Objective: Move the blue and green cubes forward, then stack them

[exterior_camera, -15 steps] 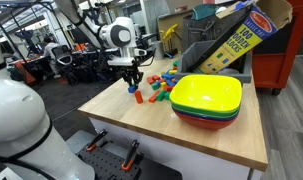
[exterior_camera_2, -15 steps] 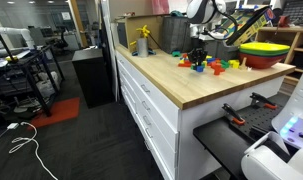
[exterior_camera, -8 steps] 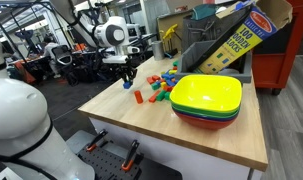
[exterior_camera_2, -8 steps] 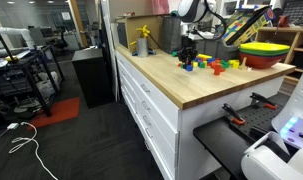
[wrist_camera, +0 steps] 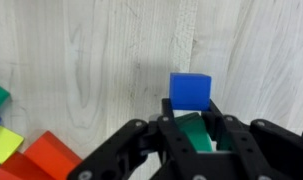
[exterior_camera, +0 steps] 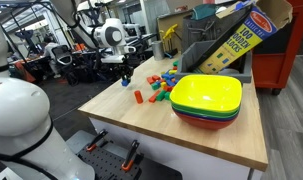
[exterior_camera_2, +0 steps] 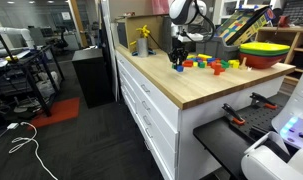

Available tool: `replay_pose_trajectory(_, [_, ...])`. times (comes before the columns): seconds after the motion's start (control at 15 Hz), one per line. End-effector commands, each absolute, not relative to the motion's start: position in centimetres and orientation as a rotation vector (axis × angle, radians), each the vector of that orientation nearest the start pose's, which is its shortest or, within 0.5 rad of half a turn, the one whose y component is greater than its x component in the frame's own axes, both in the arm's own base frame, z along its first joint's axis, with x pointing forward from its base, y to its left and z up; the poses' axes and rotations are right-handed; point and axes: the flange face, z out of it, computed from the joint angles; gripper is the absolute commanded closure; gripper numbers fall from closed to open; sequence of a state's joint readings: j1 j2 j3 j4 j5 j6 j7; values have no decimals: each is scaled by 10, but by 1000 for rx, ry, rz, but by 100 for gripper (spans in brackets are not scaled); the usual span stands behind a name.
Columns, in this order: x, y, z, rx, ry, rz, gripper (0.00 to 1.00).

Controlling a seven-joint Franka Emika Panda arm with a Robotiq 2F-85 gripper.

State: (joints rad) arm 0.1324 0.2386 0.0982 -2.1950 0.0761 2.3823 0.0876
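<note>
Showing the table edge farthest from the block pile, an exterior view has the gripper [exterior_camera: 125, 79] low over the wooden table [exterior_camera: 191, 140], well apart from the yellow bowl [exterior_camera: 206, 94] and clear of the loose pile of blocks [exterior_camera: 161, 84]; over the last second it has travelled steadily away from that pile. In an exterior view from the drawer side, the gripper [exterior_camera_2: 177, 63] likewise stands nearer the open end of the table [exterior_camera_2: 161, 88] than before, with the pile of blocks [exterior_camera_2: 216, 66] now behind it; the two cubes are too small to separate here. In the wrist view, the gripper [wrist_camera: 194, 126] has its fingers [wrist_camera: 167, 130] closed upon the blue cube, which is held at the fingertips above the wood, while the green cube shows in the gap between the fingers, possibly touching the blue one, though this cannot be settled. The shift suggests that the forward move is well advanced and that both cubes have come clear of the others; the stacking is not yet done.
</note>
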Motion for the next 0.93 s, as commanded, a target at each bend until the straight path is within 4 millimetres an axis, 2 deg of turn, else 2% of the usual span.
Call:
replay_pose_trajectory(0.0, [539,134,265,-3103,-33,101,91])
replay_pose_trajectory(0.4, [532,140,253,-3131,95,152,91])
replay_pose_trajectory(0.47, [531,141,252,-3140,108,151,58])
replay_pose_trajectory(0.53, [531,140,254,-3141,119,150,38])
replay_pose_trajectory(0.67, [531,138,258,-3151,142,134,26])
replay_pose_trajectory(0.87, [530,128,267,-3159,184,114,2])
